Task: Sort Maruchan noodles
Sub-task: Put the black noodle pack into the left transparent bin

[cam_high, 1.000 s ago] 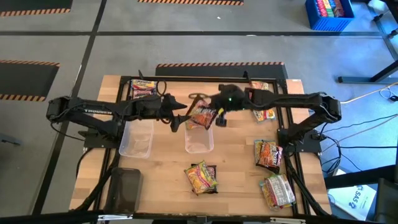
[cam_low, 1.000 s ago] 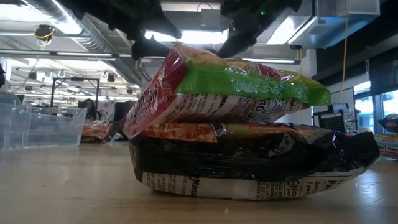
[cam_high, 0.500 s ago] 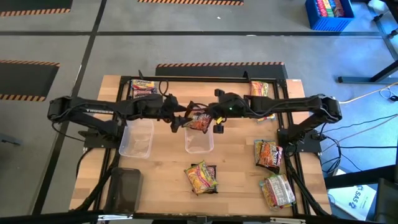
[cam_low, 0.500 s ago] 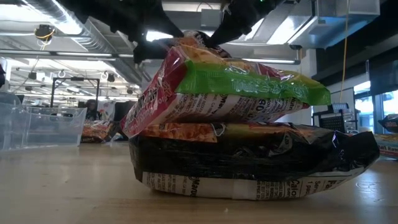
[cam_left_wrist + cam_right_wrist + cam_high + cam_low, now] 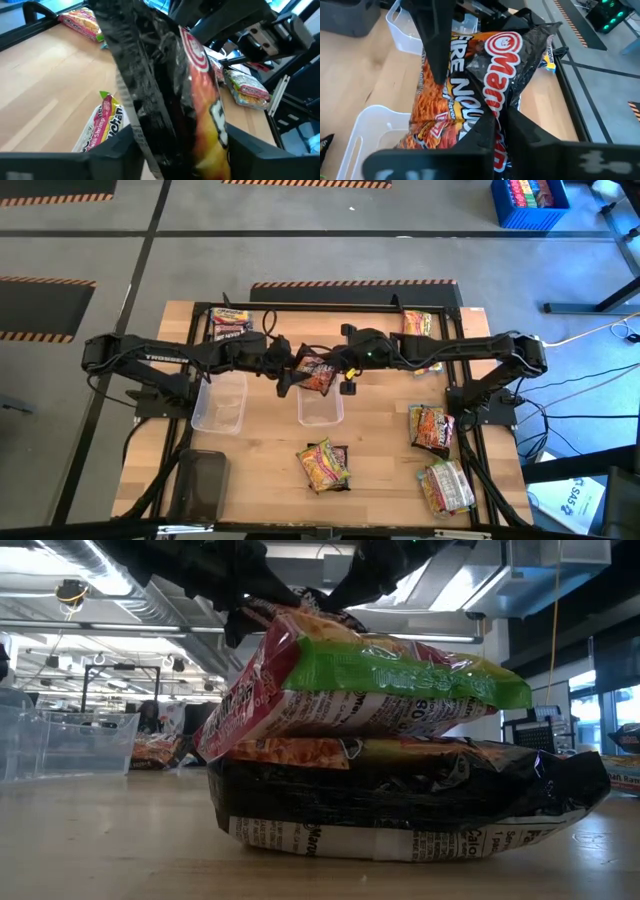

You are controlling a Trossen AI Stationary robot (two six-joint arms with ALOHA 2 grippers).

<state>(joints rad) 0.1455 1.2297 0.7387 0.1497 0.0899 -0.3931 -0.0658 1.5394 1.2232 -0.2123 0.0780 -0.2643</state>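
A black and orange Maruchan noodle packet (image 5: 318, 372) hangs over the middle clear tray (image 5: 320, 412), between my two grippers. My right gripper (image 5: 499, 120) comes from the table's right and is shut on it. My left gripper (image 5: 182, 150) comes from the left and has the same packet (image 5: 185, 100) between its fingers. Other packets lie flat on the table: a stack of two (image 5: 323, 465) near the front, three piles at the right, and some at the back left (image 5: 232, 323). My left gripper has the packet's two flat faces (image 5: 150, 145) between its fingers, coming level from the table's left; one finger (image 5: 437, 50) lies across the printed face. The packet stands on edge, clear of the tray. My right gripper pinches the packet's black edge (image 5: 492, 102) between its two fingers, slanting down from the table's right. The packet (image 5: 485, 60) reaches away from the fingers toward the left gripper, lifted clear.
A second clear tray (image 5: 220, 402) stands left of the middle one, and a dark box (image 5: 200, 485) sits at the front left. More packets lie at the far right (image 5: 420, 325) (image 5: 425, 363). The stacked packets (image 5: 380, 740) fill the low view.
My right gripper has carried the packet toward the table's left, into the gap between my left gripper's fingers. The packet has tipped from showing its face upward to standing on edge, still clear of the tray.
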